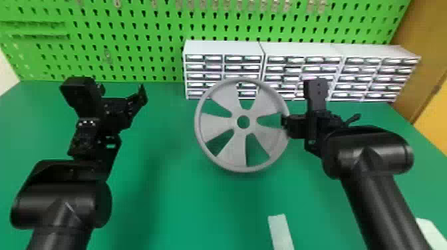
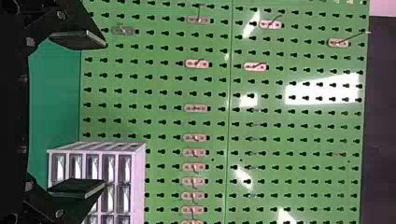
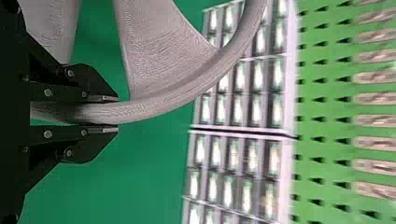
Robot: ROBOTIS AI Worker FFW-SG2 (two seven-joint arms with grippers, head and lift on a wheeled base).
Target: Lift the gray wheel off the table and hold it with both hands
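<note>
Beneath both your arms spreads the green table (image 1: 173,206), with the pegboard (image 1: 133,43) rising behind it. White drawer cabinets (image 1: 226,47) stand before that board, partly hidden by the gray wheel (image 1: 229,153), which you have off the table, its face toward your head camera. Your right gripper (image 1: 285,123) has its fingers closed on the rim, one either side. Your left gripper (image 1: 122,91) is well apart from the wheel, fingers spread wide around nothing. Nearest you lies a pale strip (image 1: 281,231).

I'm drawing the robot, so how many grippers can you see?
2: the left gripper, open, left of the gray wheel; the right gripper, closed on the wheel's right side.
</note>
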